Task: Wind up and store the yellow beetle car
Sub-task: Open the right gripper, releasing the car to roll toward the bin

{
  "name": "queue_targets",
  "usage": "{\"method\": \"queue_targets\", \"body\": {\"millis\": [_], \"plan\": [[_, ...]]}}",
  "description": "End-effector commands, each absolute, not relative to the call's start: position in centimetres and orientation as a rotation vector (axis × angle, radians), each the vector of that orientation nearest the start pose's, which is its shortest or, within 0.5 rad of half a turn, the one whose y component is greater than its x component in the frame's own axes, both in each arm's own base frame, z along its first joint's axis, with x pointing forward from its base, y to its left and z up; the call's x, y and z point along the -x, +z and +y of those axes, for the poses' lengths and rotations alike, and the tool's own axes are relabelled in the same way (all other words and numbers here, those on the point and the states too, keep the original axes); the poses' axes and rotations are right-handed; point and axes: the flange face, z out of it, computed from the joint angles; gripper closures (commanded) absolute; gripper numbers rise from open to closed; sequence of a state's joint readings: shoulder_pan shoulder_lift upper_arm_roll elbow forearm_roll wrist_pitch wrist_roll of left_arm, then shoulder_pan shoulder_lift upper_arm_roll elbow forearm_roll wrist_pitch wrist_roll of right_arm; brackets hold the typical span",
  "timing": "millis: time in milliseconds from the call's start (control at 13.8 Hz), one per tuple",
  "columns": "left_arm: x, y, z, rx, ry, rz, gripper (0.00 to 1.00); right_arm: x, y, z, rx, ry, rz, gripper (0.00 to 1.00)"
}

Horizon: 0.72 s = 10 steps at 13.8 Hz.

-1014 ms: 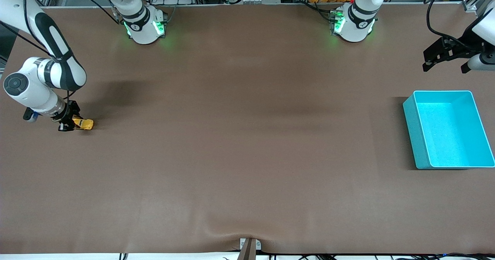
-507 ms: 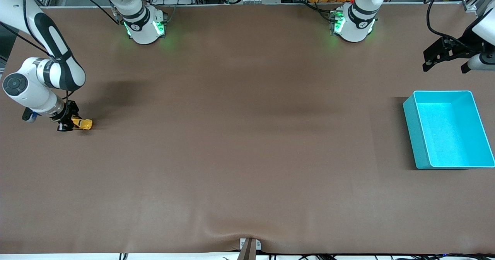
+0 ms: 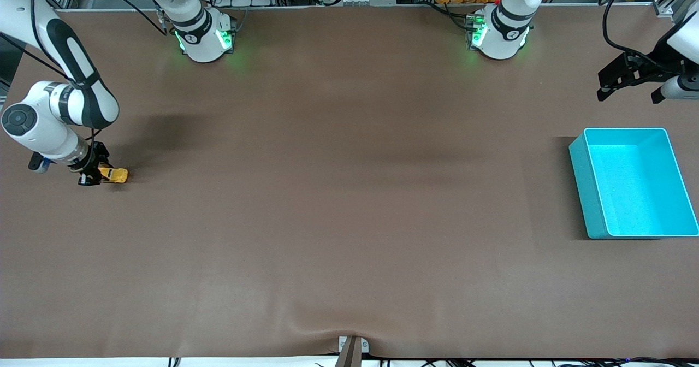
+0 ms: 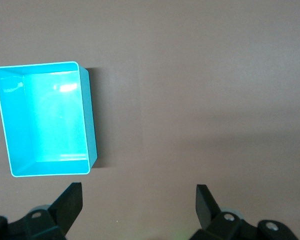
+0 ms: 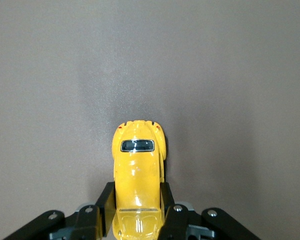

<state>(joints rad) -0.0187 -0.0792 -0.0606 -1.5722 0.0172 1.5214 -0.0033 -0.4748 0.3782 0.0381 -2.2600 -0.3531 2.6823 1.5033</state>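
Winding stage: right gripper (image 3: pixel 93 173) jaws clamp yellow beetle car (image 3: pixel 115 175) on table (image 3: pixel 338 203) at nine o'clock. Storing remains (teal bin (image 3: pixel 595 192) empty, three o'clock); left gripper (image 4: pixel 138 204) waits, jaws spread.

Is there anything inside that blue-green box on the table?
Nothing shows inside the teal bin: both the front view and the left wrist view show a bare floor. The yellow beetle car is at the right arm's end, clamped in the right gripper.
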Motion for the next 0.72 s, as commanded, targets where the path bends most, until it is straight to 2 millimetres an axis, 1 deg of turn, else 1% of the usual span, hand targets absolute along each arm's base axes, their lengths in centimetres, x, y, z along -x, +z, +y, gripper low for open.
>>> {"method": "queue_targets", "body": {"millis": [0, 145, 290, 362, 507, 652], "plan": [[-52.0, 66.7, -3.9, 3.127, -0.067, 0.136, 0.0, -50.2, 16.1, -22.6, 2.24, -0.143, 2.36, 0.0], [-52.0, 66.7, -3.8, 3.128, -0.067, 0.134, 0.0, -51.4, 18.4, -22.9, 2.27, -0.097, 2.407, 0.0], [-52.0, 66.7, -3.8, 3.128, -0.067, 0.134, 0.0, -52.8, 21.6, -21.7, 2.311, -0.02, 2.442, 0.0], [-52.0, 66.7, -3.8, 3.128, -0.067, 0.134, 0.0, -53.4, 23.5, -21.3, 2.305, 0.023, 2.47, 0.0], [-52.0, 66.8, -3.8, 3.127, -0.07, 0.134, 0.0, -55.4, 28.9, -20.7, 2.202, 0.12, 2.524, 0.0], [-52.0, 66.7, -3.8, 3.128, -0.067, 0.134, 0.0, -56.0, 32.8, -20.7, 2.191, 0.212, 2.496, 0.0]]}}
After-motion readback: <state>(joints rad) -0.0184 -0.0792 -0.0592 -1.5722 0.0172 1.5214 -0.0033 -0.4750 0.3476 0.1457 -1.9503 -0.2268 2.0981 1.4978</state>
